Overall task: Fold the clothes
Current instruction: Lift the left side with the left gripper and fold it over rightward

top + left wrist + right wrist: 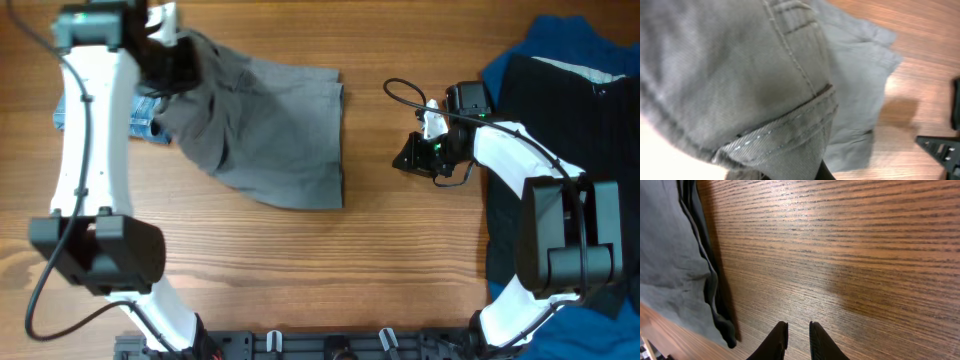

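Grey shorts (270,130): lying on the desk (300,270) just right of the denim shorts (147,118) and overlapping their right edge. The corner nearest the denim is lifted off the wood.
Left claw (168,68): high above the desk by the denim shorts' right edge and pressed together, apparently pinching the lifted waistband corner. Cloth buries its fingers in the wrist view, so how deep the bite goes is a guess.
Right claw (799,325): well right of the denim shorts and past the grey hem. Its fingertips are almost pressed together, hold nothing, and sit low over bare wood.
Cloth to left claw: the fabric hangs from the claw and drapes away to the right. The pocket seam sits right under the wrist camera.
Cloth to right claw: the hem lies apart from the claw, not touching.
Risk, slip: a shallow pinch on a thick seam may let go mid-carry and drop the corner in a heap.
Risk, drag: the overlap could pull the denim shorts along.
Risk, skew: with only one corner carried, the fold may land crooked.
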